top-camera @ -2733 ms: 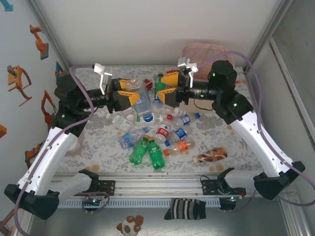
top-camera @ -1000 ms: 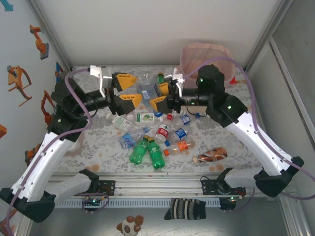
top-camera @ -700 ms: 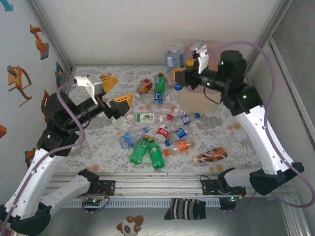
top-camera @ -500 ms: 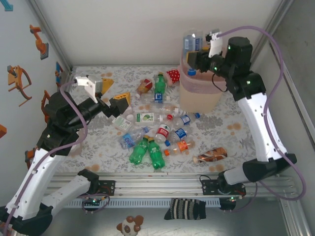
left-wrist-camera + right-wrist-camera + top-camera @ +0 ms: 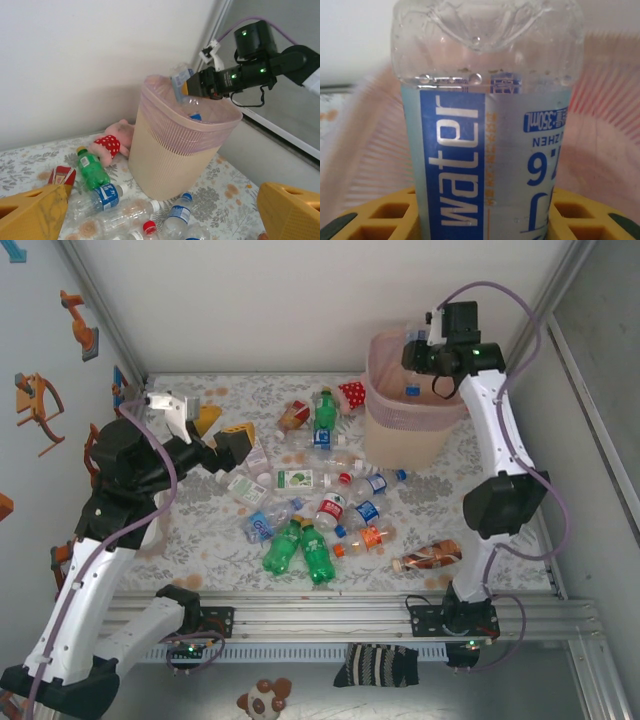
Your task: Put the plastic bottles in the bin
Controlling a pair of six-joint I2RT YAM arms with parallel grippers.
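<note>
Since a second ago the right arm has moved from over the pile to above the bin (image 5: 385, 440), and the left fingers (image 5: 237, 434) have drawn back leftward. They stand wide apart, holding nothing.

The right fingers (image 5: 375, 220), yellow plastic with square pockets, are clamped on a clear water bottle (image 5: 485, 150). Its blue band reads "water" in white up the side, with "350mL" in small inverted print. Pink mesh lies behind it.

The left wrist view shows that bottle tilted just above the bin's rounded pink rim, the beige body below, and the bottle's own blue cap pointing down into it. A red, white-dotted soft toy (image 5: 107, 145) lies beside the bin.

From above, the other bottles (image 5: 320, 505) lie scattered on the floral worktop (image 5: 480, 510): three green, one brown, several clear with red or blue caps.
</note>
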